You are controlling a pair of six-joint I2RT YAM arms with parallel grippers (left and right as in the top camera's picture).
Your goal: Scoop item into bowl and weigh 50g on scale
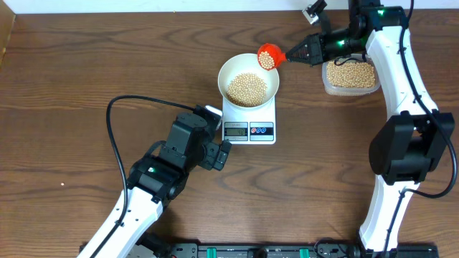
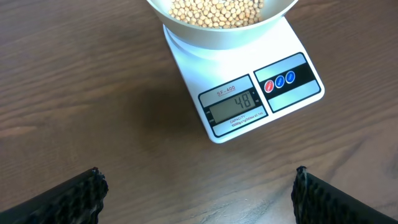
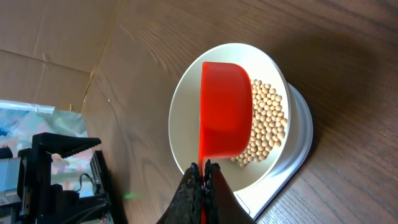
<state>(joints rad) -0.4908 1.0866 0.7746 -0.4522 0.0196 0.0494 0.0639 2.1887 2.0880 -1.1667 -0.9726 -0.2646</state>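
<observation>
The white bowl (image 1: 249, 79) stands on the white scale (image 1: 249, 127) and holds a heap of pale-tan beans (image 1: 247, 89). The scale's display (image 2: 235, 106) reads 48. My right gripper (image 1: 292, 54) is shut on the handle of a red scoop (image 1: 269, 56), whose cup hangs tipped over the bowl's far right rim. In the right wrist view the scoop (image 3: 224, 109) lies on its side above the beans (image 3: 266, 124), gripped by my right gripper (image 3: 203, 169). My left gripper (image 2: 199, 193) stands open over bare table just left of the scale (image 2: 249, 81).
A clear plastic tub (image 1: 351, 77) with more beans sits to the right of the scale, under the right arm. A black cable (image 1: 125, 129) loops over the table left of the left arm. Cardboard (image 3: 43, 50) lies beyond the table's edge.
</observation>
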